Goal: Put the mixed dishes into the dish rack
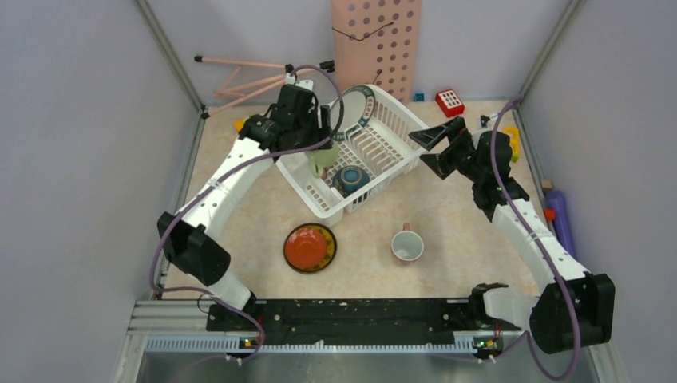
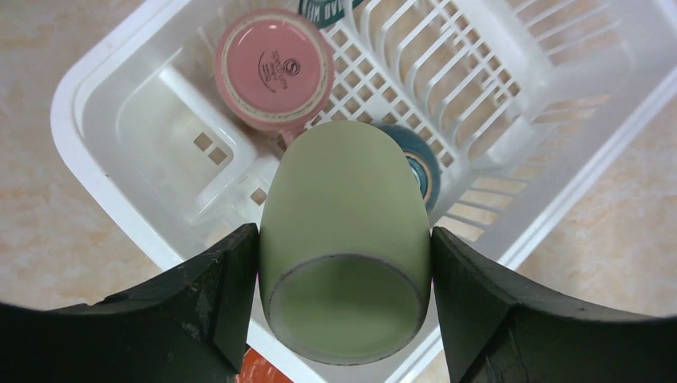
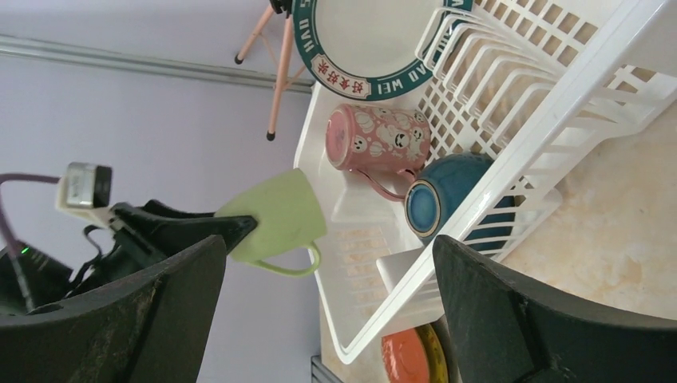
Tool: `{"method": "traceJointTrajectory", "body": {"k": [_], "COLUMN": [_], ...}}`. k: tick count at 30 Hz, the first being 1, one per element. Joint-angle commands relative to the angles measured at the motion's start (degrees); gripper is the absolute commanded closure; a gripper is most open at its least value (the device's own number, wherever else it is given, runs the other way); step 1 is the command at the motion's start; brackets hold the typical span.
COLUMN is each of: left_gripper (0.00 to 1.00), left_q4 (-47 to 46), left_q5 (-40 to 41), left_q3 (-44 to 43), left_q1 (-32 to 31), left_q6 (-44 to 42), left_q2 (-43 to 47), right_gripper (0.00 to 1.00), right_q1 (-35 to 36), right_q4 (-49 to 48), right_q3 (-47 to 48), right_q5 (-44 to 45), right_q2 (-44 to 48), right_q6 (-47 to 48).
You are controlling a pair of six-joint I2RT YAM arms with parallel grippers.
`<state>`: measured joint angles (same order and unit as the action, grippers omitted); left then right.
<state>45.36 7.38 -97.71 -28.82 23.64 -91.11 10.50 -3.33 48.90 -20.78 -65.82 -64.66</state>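
Left fingers point(image 2: 215, 295): mine pinch the pale-green cup point(image 2: 343, 239), held over the dish rack point(image 2: 104, 88).
Right fingers point(image 3: 160, 311): mine spread apart, beside the rack's outer wall.
Rack contents: pink cup point(image 2: 274, 68), blue bowl point(image 2: 419, 163), teal-rimmed plate point(image 3: 367, 40).

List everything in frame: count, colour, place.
dish rack: 1, white, far centre of table
teal-rimmed plate: 1, white, upright in rack
pink cup: 1, pink, in rack
blue bowl: 1, blue, in rack
pale-green cup: 1, green, held over rack
red saucer: 1, red, on table in front of rack
white mug: 1, white, right of saucer
perforated board: 1, pink, back wall
red block: 1, red, far right
purple tube: 1, purple, right edge
left gripper: black, shut on pale-green cup
right gripper: black, open, beside rack
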Motion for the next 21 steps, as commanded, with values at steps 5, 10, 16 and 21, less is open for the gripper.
{"method": "traceJointTrajectory", "body": {"k": [5, 10, 16, 21], "left_gripper": [1.00, 1.00, 1.00, 1.00], "left_q4": [-0.37, 4.39, 5.46, 7.87], "left_q5": [3.36, 8.49, 9.10, 8.00], "left_q3": [-1.23, -1.50, 1.98, 4.11], "left_q1": [1.03, 1.28, 1.23, 1.25], "left_q6": [0.97, 3.60, 5.93, 8.70], "left_q2": [-5.51, -9.39, -10.31, -10.23], "right_gripper": [0.02, 0.02, 0.02, 0.02], "right_q1": [0.11, -0.60, -0.87, -0.92], "right_q4": [0.85, 1.43, 1.26, 2.94], "right_q3": [0.75, -0.64, -1.45, -0.91], "right_q5": [2.03, 2.10, 1.26, 2.08], "right_q2": [4.42, 5.54, 5.47, 5.34], "right_q6": [3.02, 2.94, 2.35, 3.58]}}
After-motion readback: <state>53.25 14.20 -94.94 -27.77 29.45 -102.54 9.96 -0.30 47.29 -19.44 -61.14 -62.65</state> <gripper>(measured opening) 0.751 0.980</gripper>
